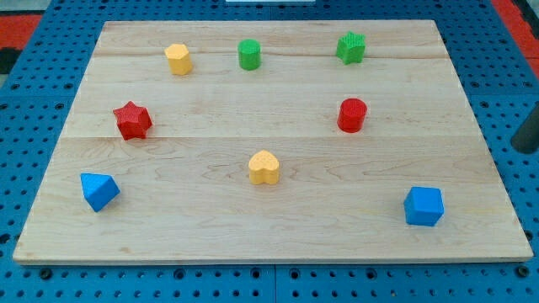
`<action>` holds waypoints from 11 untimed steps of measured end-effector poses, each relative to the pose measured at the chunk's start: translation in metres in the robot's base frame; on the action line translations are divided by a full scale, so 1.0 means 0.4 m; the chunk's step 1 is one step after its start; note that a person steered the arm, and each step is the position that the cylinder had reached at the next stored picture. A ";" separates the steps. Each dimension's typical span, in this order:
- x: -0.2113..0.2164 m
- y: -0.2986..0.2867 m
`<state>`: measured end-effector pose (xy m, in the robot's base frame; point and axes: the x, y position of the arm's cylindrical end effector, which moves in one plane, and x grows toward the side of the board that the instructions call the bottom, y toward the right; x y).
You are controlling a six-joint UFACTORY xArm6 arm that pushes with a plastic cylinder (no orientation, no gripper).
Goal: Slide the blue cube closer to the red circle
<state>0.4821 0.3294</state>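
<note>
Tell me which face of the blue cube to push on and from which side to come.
Push the blue cube's lower-right face, coming from the view's bottom right: the red circle sits up and left of it. My tip is not clearly visible; only a dark rod shows at the right edge.

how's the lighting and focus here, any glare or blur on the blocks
Camera view: light is even and soft, each block casting only a faint short shadow; no glare on the wooden board; the blue cube and red circle look sharp; a dark blurred shape sits at the view's right edge, my tip not visible.
</note>
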 end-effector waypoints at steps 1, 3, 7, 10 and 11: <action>0.106 -0.060; 0.204 -0.337; 0.264 -0.438; 0.189 -0.439; 0.148 -0.435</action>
